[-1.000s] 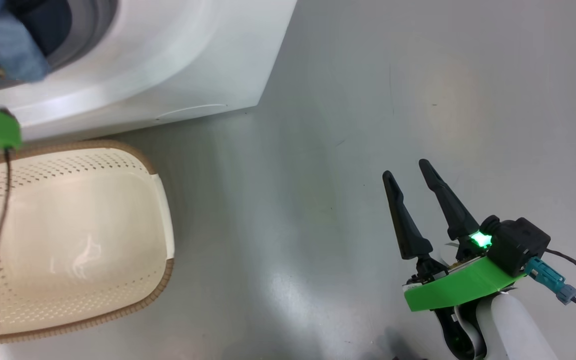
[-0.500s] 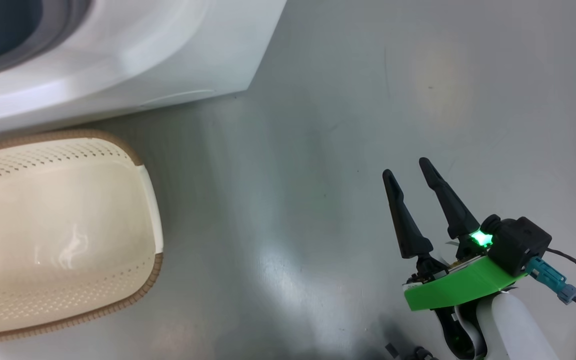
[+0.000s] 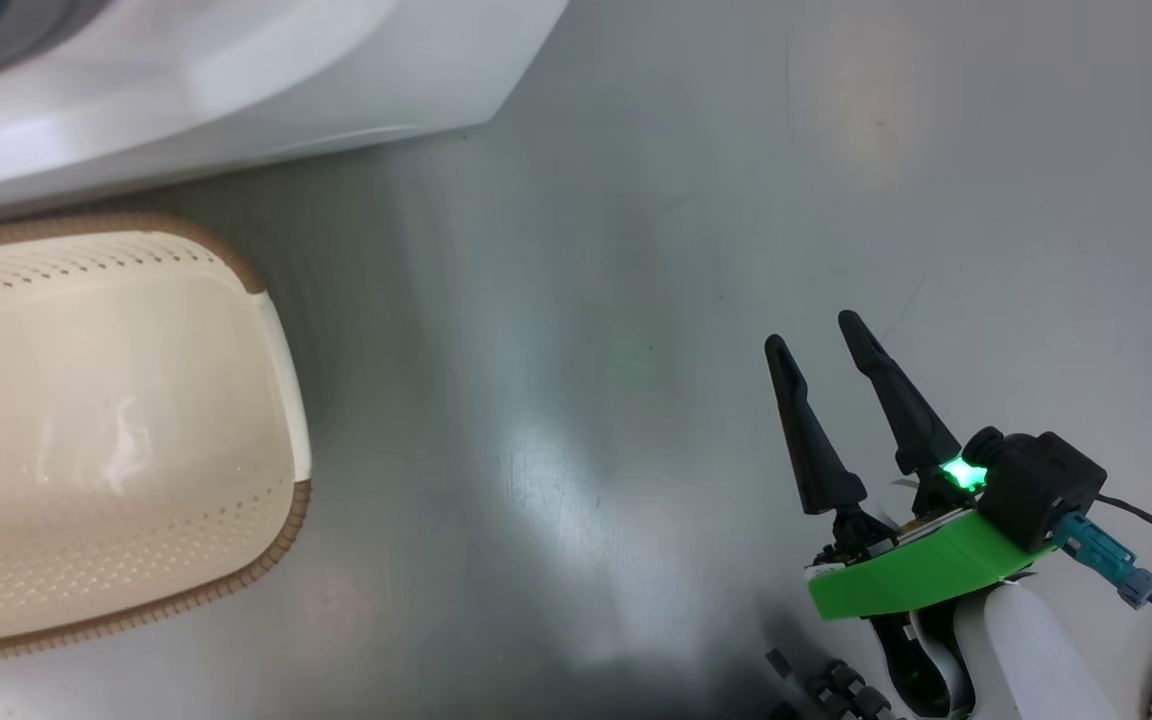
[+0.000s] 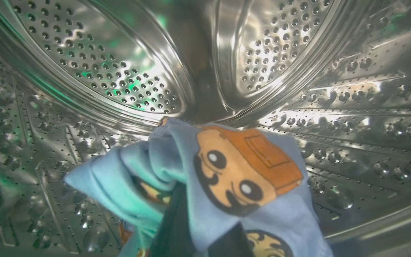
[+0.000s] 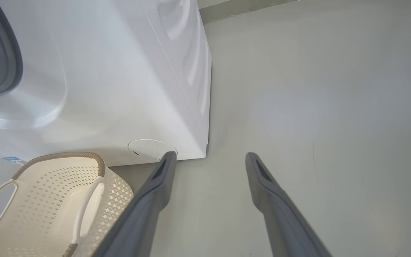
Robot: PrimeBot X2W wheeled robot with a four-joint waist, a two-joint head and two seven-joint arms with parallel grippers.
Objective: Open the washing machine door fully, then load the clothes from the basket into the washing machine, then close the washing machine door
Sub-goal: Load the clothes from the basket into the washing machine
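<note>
Step in hand, by judgement: release of clothes (image 4: 227, 171) inside the drum (image 4: 120, 71) of the washer (image 3: 236, 90).

Left hand (image 4: 200, 221) is clamped on the blue printed bundle. The cloth drapes over both fingers and hides their tips. The bundle hangs inside the drum, above its lower wall and short of its rear wall. Contact with either cannot be told.

Recommended: open the hand fully with the bundle deep in the drum and let the cloth drop clear of the fingers. Then back straight out so nothing trails over the gasket (image 5: 14, 57), which would block closing.

Basket (image 3: 288, 400), just in front of the washer, looks empty, so this is likely the last load.

Right hand (image 3: 811, 333) is spread wide and holds nothing. It sits over bare floor (image 3: 636, 250), well off the washer's front corner.
</note>
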